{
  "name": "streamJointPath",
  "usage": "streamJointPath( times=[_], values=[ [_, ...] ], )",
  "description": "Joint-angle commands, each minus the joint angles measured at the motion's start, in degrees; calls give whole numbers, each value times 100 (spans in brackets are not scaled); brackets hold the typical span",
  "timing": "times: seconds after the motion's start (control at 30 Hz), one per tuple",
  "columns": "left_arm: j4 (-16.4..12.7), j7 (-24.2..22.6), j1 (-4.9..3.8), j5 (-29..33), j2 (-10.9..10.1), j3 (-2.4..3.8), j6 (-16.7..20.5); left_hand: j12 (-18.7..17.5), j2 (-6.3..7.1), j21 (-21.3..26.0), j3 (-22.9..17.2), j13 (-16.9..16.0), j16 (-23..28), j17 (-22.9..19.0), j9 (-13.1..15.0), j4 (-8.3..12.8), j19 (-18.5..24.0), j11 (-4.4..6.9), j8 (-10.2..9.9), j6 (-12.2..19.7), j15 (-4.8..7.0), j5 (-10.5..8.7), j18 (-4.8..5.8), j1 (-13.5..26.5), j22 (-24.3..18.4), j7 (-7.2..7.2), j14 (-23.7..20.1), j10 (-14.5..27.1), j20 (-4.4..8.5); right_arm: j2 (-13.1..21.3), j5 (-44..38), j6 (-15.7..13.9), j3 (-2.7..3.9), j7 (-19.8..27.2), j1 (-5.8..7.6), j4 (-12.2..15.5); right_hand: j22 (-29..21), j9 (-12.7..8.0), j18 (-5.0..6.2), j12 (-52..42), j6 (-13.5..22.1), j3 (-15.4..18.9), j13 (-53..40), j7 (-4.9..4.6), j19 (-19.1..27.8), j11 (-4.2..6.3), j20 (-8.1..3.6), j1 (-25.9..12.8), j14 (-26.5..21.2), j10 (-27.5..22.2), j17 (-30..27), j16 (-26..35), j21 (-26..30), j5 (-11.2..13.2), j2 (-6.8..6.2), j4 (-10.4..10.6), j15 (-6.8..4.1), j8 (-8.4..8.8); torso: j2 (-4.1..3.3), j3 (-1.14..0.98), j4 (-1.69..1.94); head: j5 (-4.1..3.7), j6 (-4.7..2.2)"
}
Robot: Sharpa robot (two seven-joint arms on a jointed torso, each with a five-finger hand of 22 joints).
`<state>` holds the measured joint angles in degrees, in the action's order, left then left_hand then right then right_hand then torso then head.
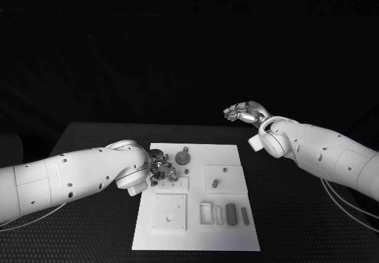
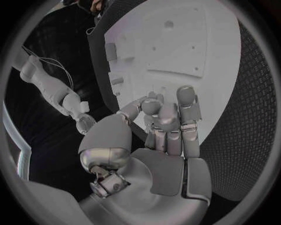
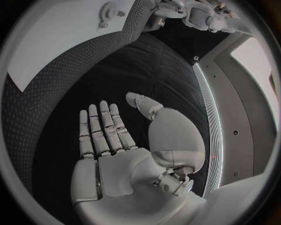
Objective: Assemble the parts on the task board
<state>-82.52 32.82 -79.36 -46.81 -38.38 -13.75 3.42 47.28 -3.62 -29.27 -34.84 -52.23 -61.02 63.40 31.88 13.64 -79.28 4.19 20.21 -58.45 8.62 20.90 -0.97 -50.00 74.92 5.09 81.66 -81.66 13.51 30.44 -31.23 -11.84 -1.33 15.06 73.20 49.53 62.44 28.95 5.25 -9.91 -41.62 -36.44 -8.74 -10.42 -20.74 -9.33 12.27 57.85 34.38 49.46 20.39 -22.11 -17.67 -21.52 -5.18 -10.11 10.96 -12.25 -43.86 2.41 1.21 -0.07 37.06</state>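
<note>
The white task board (image 1: 197,233) lies in the middle of the table. My left hand (image 1: 161,170) hovers low over the board's left side, by a small raised block (image 1: 171,184). In the left wrist view the left hand (image 2: 168,124) has its fingers close together, with the thumb bent in against their tips over the board (image 2: 175,42); I cannot see whether a part sits between them. A dark gear (image 1: 183,159) stands just beyond this hand. My right hand (image 1: 245,113) is raised past the board's far right corner. In its wrist view the right hand (image 3: 105,136) is flat, fingers straight, holding nothing.
On the board lie a small dark piece (image 1: 214,182), two dark bars (image 1: 230,213) by a pale slot (image 1: 205,212), and a square plate (image 1: 170,212). Black table (image 1: 87,219) surrounds the board. The right wrist view shows the board (image 3: 58,42) and the gear (image 3: 108,9) far off.
</note>
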Motion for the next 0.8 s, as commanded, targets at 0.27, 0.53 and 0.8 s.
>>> streamJointPath(
  times=[0.27, 0.53, 0.8],
  values=[
    [-1, -43, 21, -518, 57, 2, -78, 52, -20, -20, -126, 128, -187, -308, 56, 182, -7, 24, 6, -405, 178, 496, -37, 174, 110, -297, -251, 52, 81, -11, 50, 83, 3, 121, 0, -7, 59, -35, -68, 92, 50, 55, 86, 1, 91, -32, 2, 0, 5, 43, -35, 68, 63, 5, 30, 16, 94, -51, 2, -2, 7, -16, 20],
    [85, -53, 74, -612, 114, 2, -58, 71, -27, -29, -119, 161, -238, -403, 71, 175, -25, 34, 3, -430, 189, 523, -39, 218, 108, -307, -250, 40, 88, -23, 53, 116, 3, 142, -1, -13, 149, -82, -96, 220, 122, 179, 220, 88, 167, 53, 14, -88, -51, 4, -76, 134, 106, 13, 16, 113, 32, -66, 0, -5, -3, -13, 42],
    [110, -53, 103, -636, 129, 3, -82, 81, -10, -39, -119, 196, -289, -472, 84, 172, -38, 44, 7, -465, 196, 518, -37, 235, 111, -318, -253, 29, 89, -15, 53, 141, 3, 143, -1, -1, 188, -96, -101, 247, 137, 265, 260, 66, 189, 27, 12, -104, -52, 26, -83, 145, 121, 10, 42, 95, 53, -82, 1, -4, 4, -23, 66]
  ],
)
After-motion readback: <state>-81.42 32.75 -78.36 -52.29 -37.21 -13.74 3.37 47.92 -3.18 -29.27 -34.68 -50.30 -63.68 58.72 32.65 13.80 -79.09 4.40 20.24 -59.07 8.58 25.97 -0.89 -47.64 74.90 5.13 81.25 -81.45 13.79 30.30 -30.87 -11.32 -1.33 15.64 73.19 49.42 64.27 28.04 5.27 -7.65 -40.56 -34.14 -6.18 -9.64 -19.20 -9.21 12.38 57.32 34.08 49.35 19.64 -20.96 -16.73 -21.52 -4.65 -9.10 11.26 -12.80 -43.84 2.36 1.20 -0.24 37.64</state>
